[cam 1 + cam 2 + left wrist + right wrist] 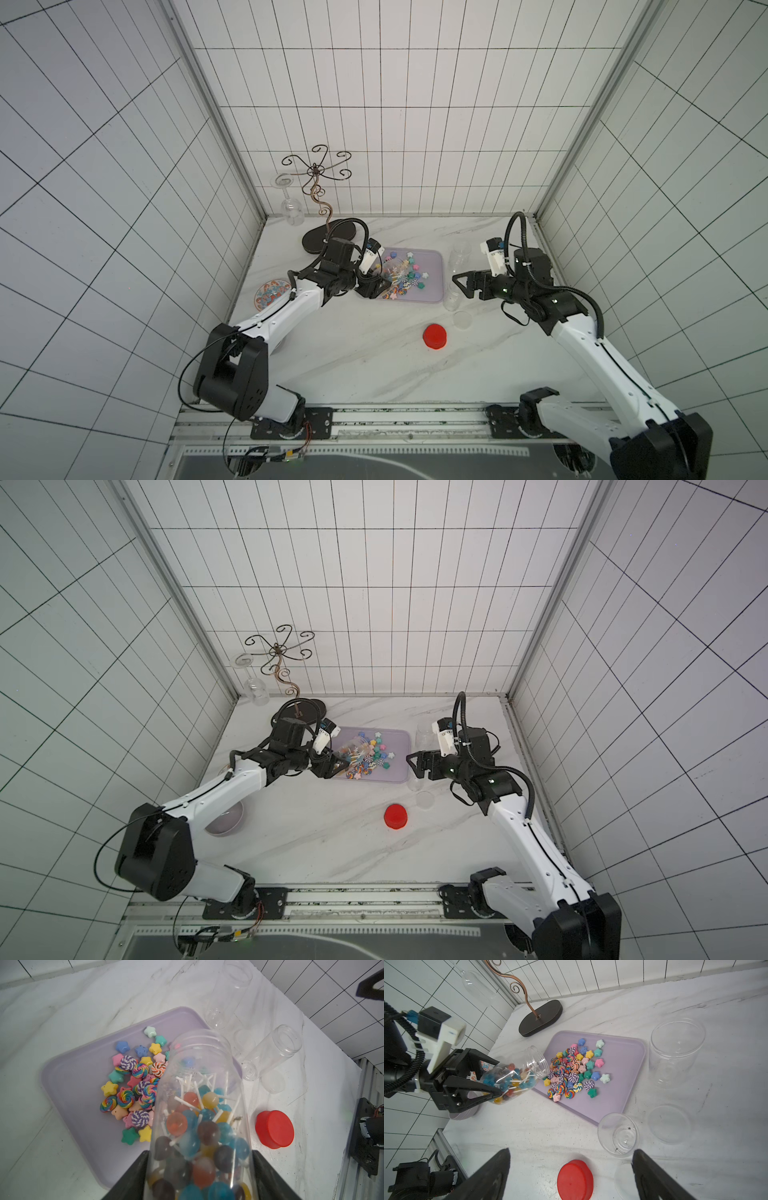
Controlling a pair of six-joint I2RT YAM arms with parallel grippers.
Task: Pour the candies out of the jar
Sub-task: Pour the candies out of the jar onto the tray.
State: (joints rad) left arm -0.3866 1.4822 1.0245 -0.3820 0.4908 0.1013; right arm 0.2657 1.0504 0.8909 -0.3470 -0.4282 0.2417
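Note:
My left gripper (200, 1155) is shut on a clear plastic jar (199, 1093), tilted with its open mouth over the left end of a lilac tray (72, 1076). Small lollipops on white sticks (193, 1126) fill the jar's lower part. Star and swirl candies (135, 1088) lie heaped on the tray. The right wrist view shows the jar (517, 1076) held sideways between the left fingers (483, 1091), its mouth beside the candies (571, 1070). In a top view the jar (392, 270) hangs at the tray's left end. My right gripper (571, 1151) stands open, nothing between its fingers, right of the tray (432, 266).
A red lid (434, 336) lies in front of the tray. Two empty clear jars (675, 1053) (618, 1134) and clear lids (668, 1124) stand right of the tray. A glass stand (328, 241) with a wine glass (291, 208) is at the back left, a patterned plate (270, 293) at the left.

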